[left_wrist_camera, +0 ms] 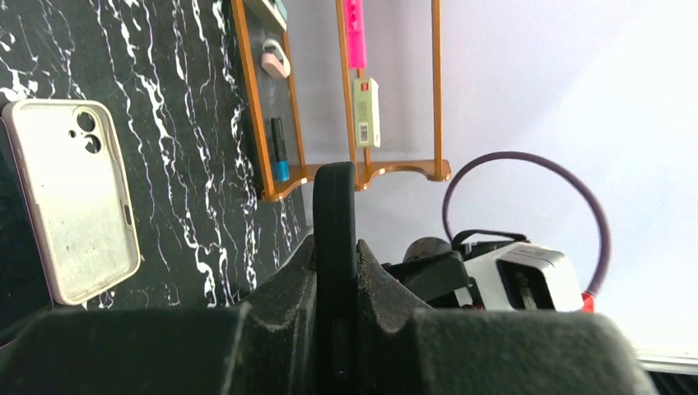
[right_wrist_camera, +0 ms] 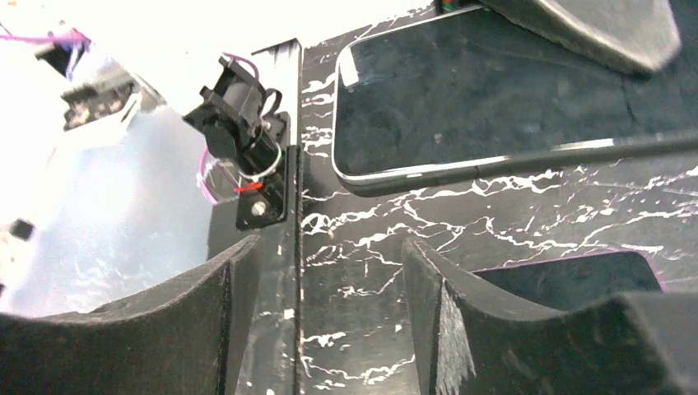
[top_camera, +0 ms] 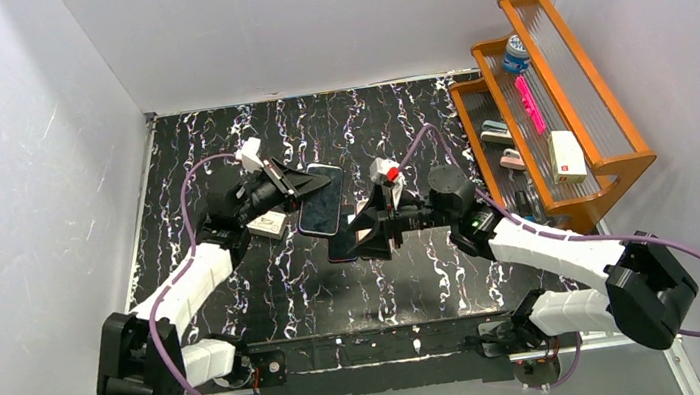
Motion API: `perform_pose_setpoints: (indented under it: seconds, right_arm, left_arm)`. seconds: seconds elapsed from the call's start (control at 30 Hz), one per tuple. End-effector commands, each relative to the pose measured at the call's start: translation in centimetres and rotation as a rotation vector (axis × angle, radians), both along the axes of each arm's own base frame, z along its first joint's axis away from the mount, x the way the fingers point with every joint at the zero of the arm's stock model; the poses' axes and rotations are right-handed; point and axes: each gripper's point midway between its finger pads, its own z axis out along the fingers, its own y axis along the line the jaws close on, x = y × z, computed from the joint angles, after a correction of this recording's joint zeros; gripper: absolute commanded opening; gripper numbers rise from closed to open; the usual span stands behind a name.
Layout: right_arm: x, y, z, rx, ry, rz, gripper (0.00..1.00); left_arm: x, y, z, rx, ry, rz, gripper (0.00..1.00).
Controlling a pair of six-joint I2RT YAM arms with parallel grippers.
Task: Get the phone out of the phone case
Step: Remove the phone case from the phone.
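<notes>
My left gripper (top_camera: 286, 187) is shut on the dark phone (top_camera: 322, 199) and holds it tilted above the table. In the left wrist view the phone (left_wrist_camera: 336, 214) stands edge-on, clamped between the fingers (left_wrist_camera: 284, 304). The empty phone case (left_wrist_camera: 74, 197), pale inside with a lilac rim and camera holes, lies open side up on the table below the phone. In the top view it is a pale shape (top_camera: 341, 251), partly under my right gripper (top_camera: 370, 230). My right gripper (right_wrist_camera: 329, 288) is open and empty, just right of the phone (right_wrist_camera: 469, 99) and above the case's edge (right_wrist_camera: 576, 280).
An orange wooden shelf rack (top_camera: 556, 102) at the right back holds a bottle, a pink marker and small boxes. A small white block (top_camera: 269, 226) lies under my left arm. White walls close in the marbled black table (top_camera: 238, 302) on three sides.
</notes>
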Motion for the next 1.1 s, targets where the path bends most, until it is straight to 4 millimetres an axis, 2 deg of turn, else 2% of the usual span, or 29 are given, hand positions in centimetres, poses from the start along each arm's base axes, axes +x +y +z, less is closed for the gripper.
perform_pose_setpoints:
  seconds: [0.0, 0.1, 0.2, 0.33, 0.47, 0.67, 0.9, 1.07]
  right_arm:
    - [0.5, 0.1, 4.2, 0.162, 0.19, -0.126, 0.73]
    - [0.6, 0.3, 4.6, 0.206, 0.342, -0.198, 0.76]
    - [0.5, 0.4, 4.3, 0.211, 0.393, -0.22, 0.77]
    - [0.5, 0.8, 4.3, 0.218, 0.369, -0.212, 0.73]
    - [1.0, 1.5, 4.4, 0.218, 0.333, -0.204, 0.65]
    - [1.7, 1.9, 5.0, 0.239, 0.306, -0.211, 0.53]
    - [0.8, 2.2, 6.3, 0.276, 0.301, -0.144, 0.52]
    - [1.0, 2.4, 6.8, 0.296, 0.298, -0.143, 0.52]
  left_arm:
    - [0.2, 0.9, 3.4, -0.066, -0.109, 0.084, 0.0]
    - [0.4, 1.3, 3.2, -0.079, -0.107, 0.128, 0.0]
    - [0.3, 1.5, 3.5, -0.12, -0.098, 0.139, 0.0]
    - [-0.1, 1.6, 4.5, -0.165, -0.089, 0.14, 0.0]
    - [-0.7, 1.6, 5.6, -0.194, -0.091, 0.127, 0.0]
    - [-1.4, 1.6, 6.3, -0.214, -0.09, 0.111, 0.0]
    - [-1.6, 1.7, 6.7, -0.219, -0.101, 0.107, 0.0]
    - [-1.7, 1.7, 6.8, -0.22, -0.103, 0.106, 0.0]
